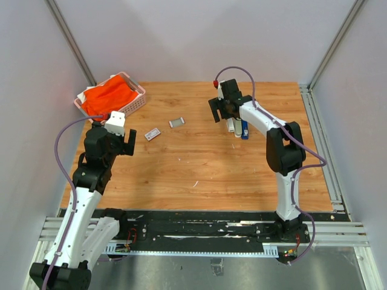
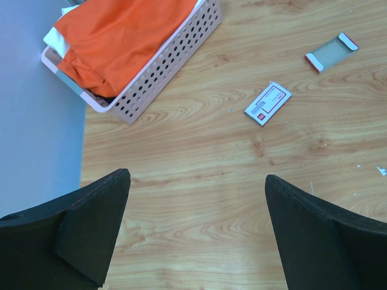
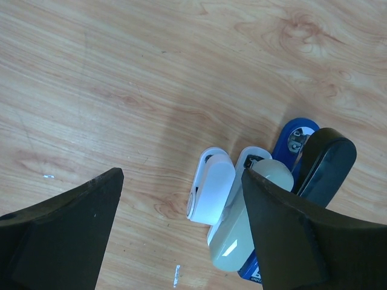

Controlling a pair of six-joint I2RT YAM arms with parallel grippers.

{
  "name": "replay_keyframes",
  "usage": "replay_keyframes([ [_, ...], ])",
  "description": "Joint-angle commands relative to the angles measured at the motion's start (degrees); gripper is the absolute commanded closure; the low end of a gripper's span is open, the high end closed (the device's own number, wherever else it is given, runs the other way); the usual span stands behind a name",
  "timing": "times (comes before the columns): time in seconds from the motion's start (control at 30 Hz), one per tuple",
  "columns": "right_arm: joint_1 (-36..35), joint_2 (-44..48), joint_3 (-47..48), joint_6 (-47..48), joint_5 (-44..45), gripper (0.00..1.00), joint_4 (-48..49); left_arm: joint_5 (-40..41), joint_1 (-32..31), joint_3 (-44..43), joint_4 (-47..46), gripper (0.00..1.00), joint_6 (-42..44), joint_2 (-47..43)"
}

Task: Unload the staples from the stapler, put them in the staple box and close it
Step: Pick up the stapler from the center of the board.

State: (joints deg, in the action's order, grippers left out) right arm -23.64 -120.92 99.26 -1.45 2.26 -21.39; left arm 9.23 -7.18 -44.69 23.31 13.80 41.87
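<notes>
Right claw [image 3: 181, 181] is spread wide above the wooden tabletop [image 3: 121, 72], with the slim blue stapler with black top arm [image 3: 320, 160] off at its 3 o'clock beside a white stapler [image 3: 211, 190]. Guessing it's lining up a grab. Left claw [image 2: 196, 181] gapes too, idle at 9 o'clock.

Bright, soft, even light from above in all three views. On the table [image 1: 199, 175], only faint, blurred shadows under the arms, and a thin soft one along the near wall of the basket [image 2: 163, 66]. Crisp wood grain in both wrist views, yet murky and almost without detail on the black left fingers [image 2: 91, 229] and right fingers [image 3: 60, 235], close to the lens. Broad pale sheen on the boards left of the stapler [image 3: 320, 166], plus a small white glint on the beige stapler [image 3: 242, 229] beside it. Coarser in the top view, with small items on the wood reduced to smudges.
</notes>
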Motion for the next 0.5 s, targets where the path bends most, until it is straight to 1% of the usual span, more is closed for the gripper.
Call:
replay_keyframes([
  [0.0, -1.0, -2.2, 0.3, -2.1, 1.4, 0.18, -1.4, 0.2, 0.3, -0.2, -0.5, 0.02, 0.5, 0.1],
  [0.17, -0.7, -3.1, 0.3, -3.8, 0.5, 0.18, -1.7, 0.2, 0.3, -0.1, -0.6, 0.02, 0.5, -0.1],
  [0.47, -0.2, -3.6, -0.6, -5.7, 2.9, 0.19, -2.2, 0.1, 0.3, 0.0, -0.6, 0.02, 0.5, -0.2],
])
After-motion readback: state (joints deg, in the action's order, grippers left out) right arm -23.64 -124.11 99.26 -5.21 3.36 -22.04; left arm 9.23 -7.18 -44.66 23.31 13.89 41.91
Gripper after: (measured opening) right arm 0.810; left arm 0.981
